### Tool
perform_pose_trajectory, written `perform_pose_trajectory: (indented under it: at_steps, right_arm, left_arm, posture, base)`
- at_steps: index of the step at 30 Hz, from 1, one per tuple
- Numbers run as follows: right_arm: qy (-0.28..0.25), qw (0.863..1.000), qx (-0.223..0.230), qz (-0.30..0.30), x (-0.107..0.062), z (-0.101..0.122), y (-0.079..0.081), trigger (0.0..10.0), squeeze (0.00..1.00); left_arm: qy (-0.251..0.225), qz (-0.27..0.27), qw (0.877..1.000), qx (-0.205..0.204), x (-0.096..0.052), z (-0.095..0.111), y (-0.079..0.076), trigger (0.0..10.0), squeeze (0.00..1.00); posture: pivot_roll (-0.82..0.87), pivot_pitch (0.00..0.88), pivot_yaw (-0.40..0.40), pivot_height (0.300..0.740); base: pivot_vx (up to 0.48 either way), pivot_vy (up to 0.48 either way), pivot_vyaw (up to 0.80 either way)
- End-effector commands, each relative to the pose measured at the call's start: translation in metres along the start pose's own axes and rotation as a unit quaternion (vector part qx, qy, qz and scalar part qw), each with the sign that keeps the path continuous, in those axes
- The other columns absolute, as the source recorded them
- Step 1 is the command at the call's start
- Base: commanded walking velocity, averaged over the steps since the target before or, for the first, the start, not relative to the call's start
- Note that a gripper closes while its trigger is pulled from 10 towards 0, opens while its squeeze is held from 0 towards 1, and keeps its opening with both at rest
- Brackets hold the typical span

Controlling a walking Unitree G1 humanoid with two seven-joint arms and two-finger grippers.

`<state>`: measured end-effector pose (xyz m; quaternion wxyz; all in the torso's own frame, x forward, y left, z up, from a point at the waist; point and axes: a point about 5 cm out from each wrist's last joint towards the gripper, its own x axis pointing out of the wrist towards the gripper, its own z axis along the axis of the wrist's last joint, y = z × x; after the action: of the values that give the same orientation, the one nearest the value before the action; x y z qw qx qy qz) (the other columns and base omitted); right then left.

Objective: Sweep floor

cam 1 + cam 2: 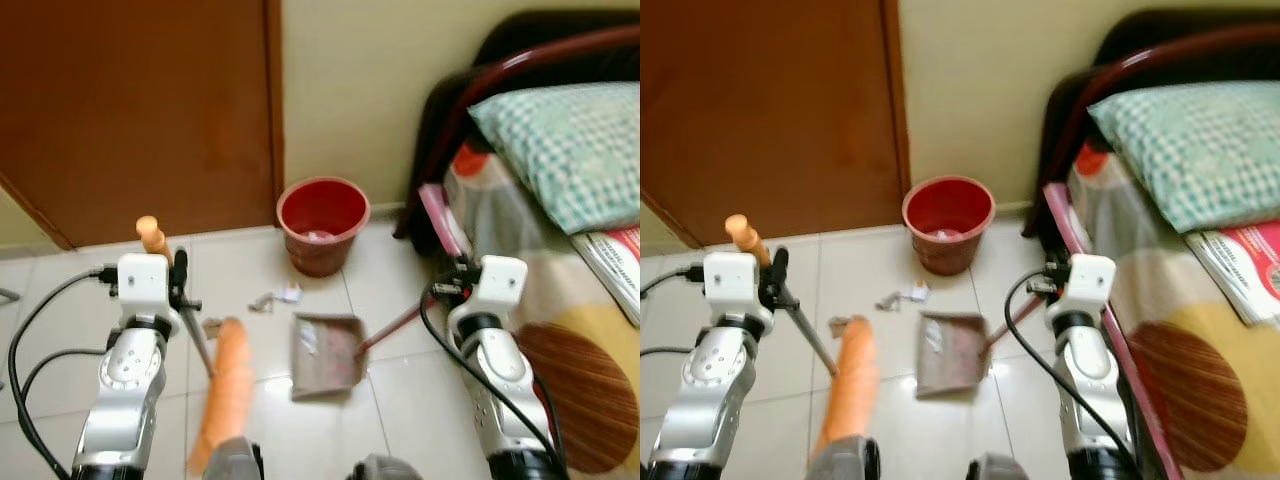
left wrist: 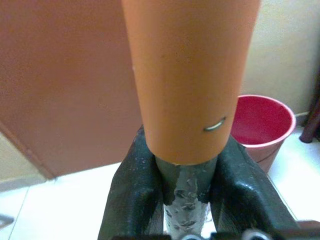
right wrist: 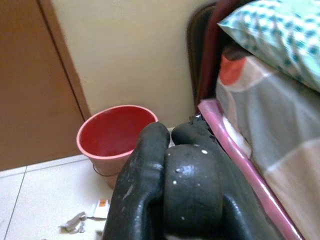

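- Broom with slim grey metal shaft and orange plastic grip (image 1: pixel 152 236) slanting down across the white tiled floor (image 1: pixel 400 400) to a blurred orange brush head (image 1: pixel 226 395) low in the head views, just left of the dustpan.
- Left gripper (image 2: pixel 190 195) clamped on the broom: black fingers (image 2: pixel 132 200) pressed against both sides of the grey shaft just under the orange grip's lower edge.
- Flat grey-brown dustpan (image 1: pixel 326 355) resting on the tiles between the two arms, bits of pale debris inside, its dark reddish handle (image 1: pixel 392 327) running up and right toward the right wrist.
- Right gripper (image 3: pixel 170 185) closed around a thick black rounded grip, apparently the dustpan handle's end; contact with the reddish rod itself hidden.
- Small crumpled paper scraps (image 1: pixel 276 297) scattered on the floor between dustpan and bucket, one brownish piece (image 1: pixel 212 326) beside the broom shaft.
- Round red plastic bucket (image 1: pixel 322 224) standing against the cream wall (image 1: pixel 360 90), a little rubbish at its bottom.
- Brown wooden door (image 1: pixel 140 110) left of the bucket.
- Bed with dark curved headboard (image 1: pixel 520 60), green checked pillow (image 1: pixel 570 140) and patterned cover on the right.
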<state>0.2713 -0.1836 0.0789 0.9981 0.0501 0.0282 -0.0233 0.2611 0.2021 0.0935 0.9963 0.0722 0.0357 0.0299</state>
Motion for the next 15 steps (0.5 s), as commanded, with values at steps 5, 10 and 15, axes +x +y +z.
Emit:
perform_pose_trajectory:
  at_steps: [5, 10, 15]
  right_arm:
    - [-0.002, 1.0, -0.007, 0.0, 0.0003, -0.0018, -0.0058, 10.0, 0.0]
    - [-0.002, 1.0, -0.008, 0.0, 0.0021, -0.0018, -0.0059, 10.0, 0.0]
    - [-0.003, 1.0, -0.015, 0.002, 0.0067, 0.0013, -0.0078, 10.0, 0.0]
  left_arm:
    - [0.01, 0.021, 1.0, 0.022, -0.0038, -0.0047, 0.0052, 10.0, 0.0]
    - [0.009, 0.017, 1.0, 0.02, -0.003, -0.0044, 0.0014, 10.0, 0.0]
    - [-0.004, 0.02, 1.0, 0.014, 0.0017, 0.0017, -0.0028, 10.0, 0.0]
  posture:
    - [0.13, 0.087, -0.038, 0.74]
    - [0.12, 0.083, -0.037, 0.74]
    - [0.06, 0.086, -0.064, 0.74]
  base:
    - [0.0, 0.0, 0.0]
    - [0.0, 0.0, 0.0]
    - [0.0, 0.0, 0.0]
